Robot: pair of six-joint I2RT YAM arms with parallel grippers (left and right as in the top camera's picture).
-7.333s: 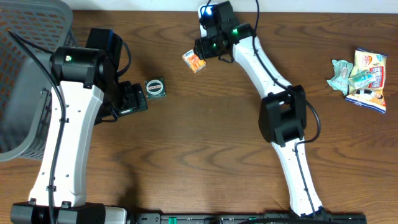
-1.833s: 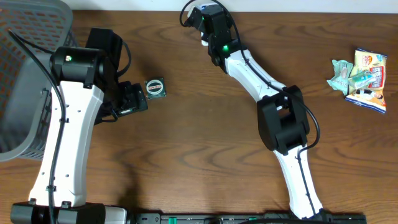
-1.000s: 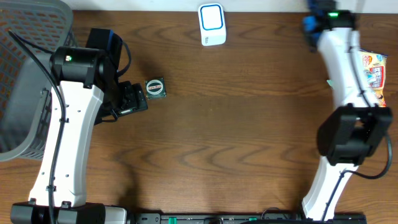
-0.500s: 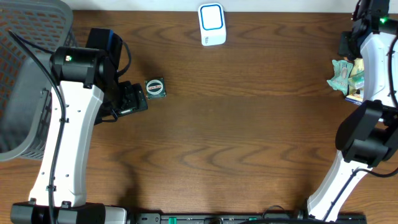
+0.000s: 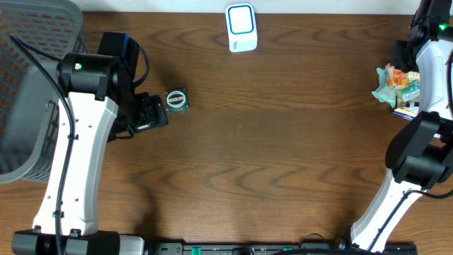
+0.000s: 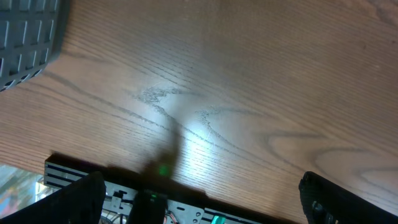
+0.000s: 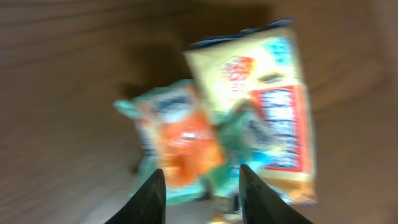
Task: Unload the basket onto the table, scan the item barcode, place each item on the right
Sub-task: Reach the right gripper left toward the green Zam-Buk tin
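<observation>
Hovering over the snack packets, the right hand is parted, empty; next the small dark item at the left should probably go to the scanner.

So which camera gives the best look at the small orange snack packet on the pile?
The right wrist view: the small orange snack packet sits mid-frame atop the pile of other packets, though blurred. Overhead shows only a tiny orange patch beside the right arm. The left wrist view misses it.

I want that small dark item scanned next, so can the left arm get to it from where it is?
Probably yes: the left gripper sits open right beside the small dark item, with nothing on the table between them.
</observation>
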